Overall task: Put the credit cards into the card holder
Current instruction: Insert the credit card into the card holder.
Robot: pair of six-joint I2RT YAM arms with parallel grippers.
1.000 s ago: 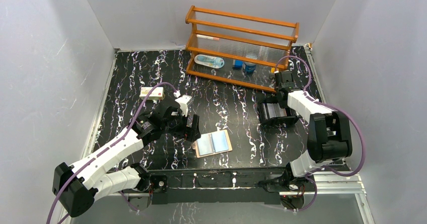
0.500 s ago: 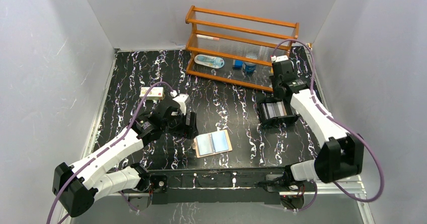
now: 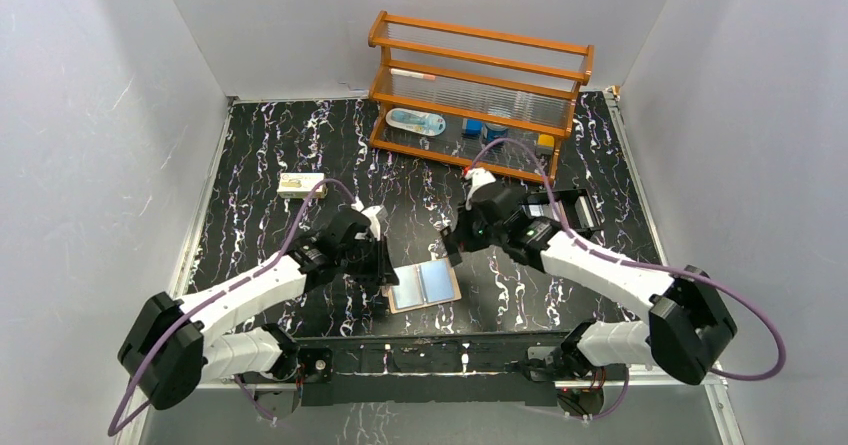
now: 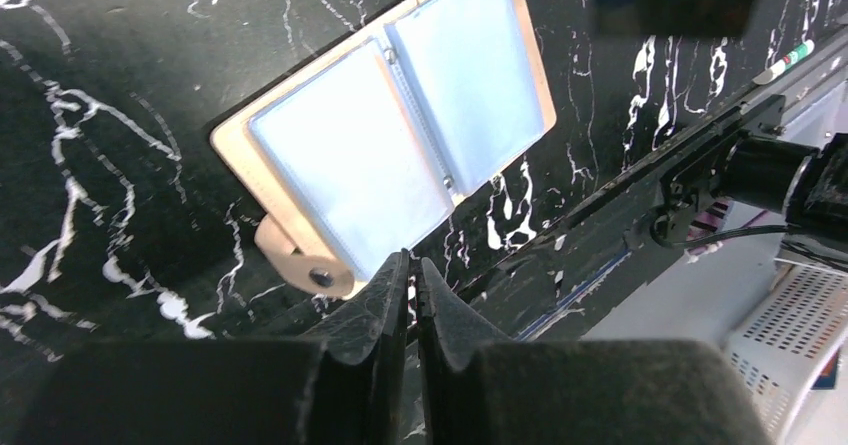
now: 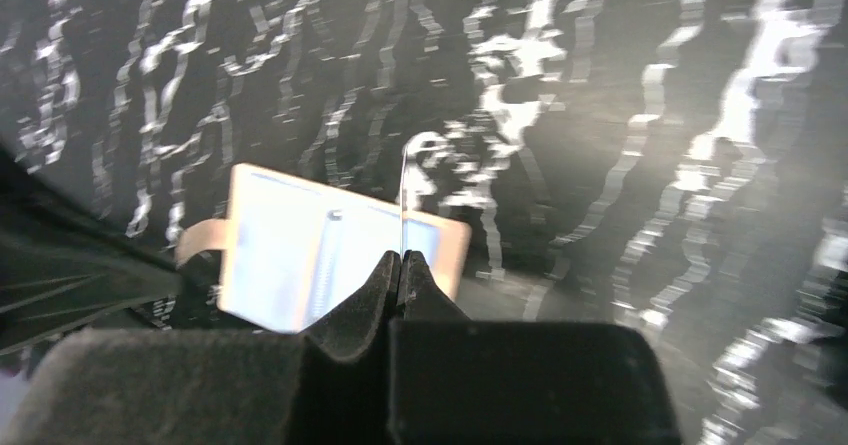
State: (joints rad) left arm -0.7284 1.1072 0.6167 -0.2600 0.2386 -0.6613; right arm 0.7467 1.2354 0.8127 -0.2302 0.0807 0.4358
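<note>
The tan card holder lies open on the black marbled table, its clear sleeves facing up. My right gripper hovers just beyond its far right corner. It is shut on a credit card, which shows in my right wrist view as a thin pale edge standing up from the fingertips. My left gripper is shut, and its tips sit at the holder's left edge beside the snap tab. Nothing shows between its fingers. A yellowish box lies at the far left.
A black stand sits behind the right arm. The wooden rack at the back holds a white-blue tube and small blue containers. The table's front rail runs close by the holder.
The right arm swung from the black stand on the right to above the card holder, carrying the card. The left gripper closed and slid to the holder's left edge.
</note>
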